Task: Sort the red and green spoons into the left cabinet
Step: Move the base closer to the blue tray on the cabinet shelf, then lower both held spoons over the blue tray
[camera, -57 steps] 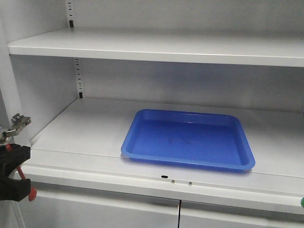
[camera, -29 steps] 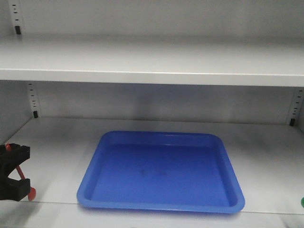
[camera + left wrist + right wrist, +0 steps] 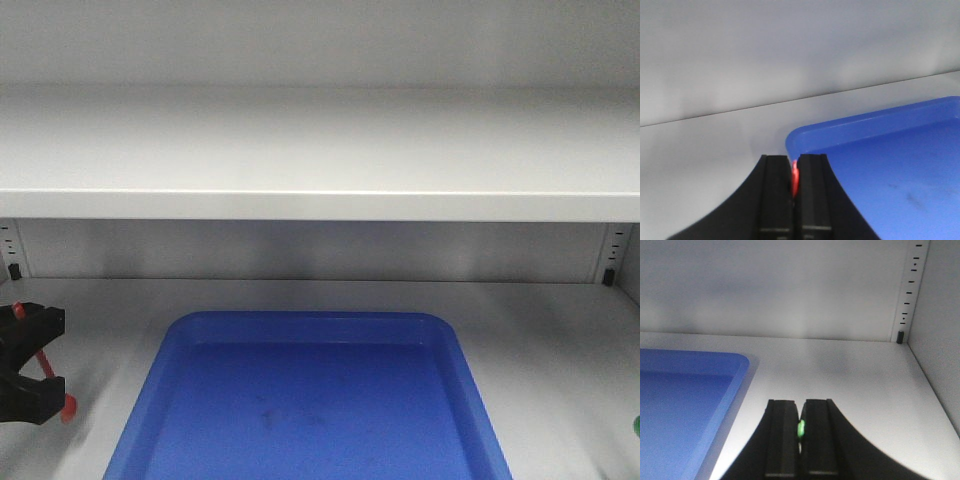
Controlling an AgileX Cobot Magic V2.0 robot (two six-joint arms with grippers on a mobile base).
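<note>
Left hand [image 3: 795,161] is nearly shut, fingers narrow, pinching the red spoon [image 3: 795,179]. Only a thin red sliver shows btwn the black pads in the wrist cam. From the front cam the same hand sits at the far left edge of frame, w/ the slim red handle running diagonally across it and a small red end poking out low on its right side. It hangs over the lower shelf [image 3: 560,330] of the left cabinet [image 3: 320,255], just left of the blue tray [image 3: 300,322]; the tray's rounded corner lies just beyond the fingertips and a bit to the right.

Right hand [image 3: 800,405] is likewise narrow, clamped on the green spoon [image 3: 800,430], seen as a short bright green strip in the gap. It's over bare shelf floor btwn the tray's right rim and the cabinet's right wall, where a peg-hole rail [image 3: 910,290] runs up the back corner w/ a small dark clip at its foot. Front cam catches only a green speck at the right edge.

Tray lies flat, centred on the lower shelf, nothing in it except faint dark smudges on the bottom. Upper shelf [image 3: 320,150] spans the full width above. Can't tell how much of either spoon sticks out below the hands.
</note>
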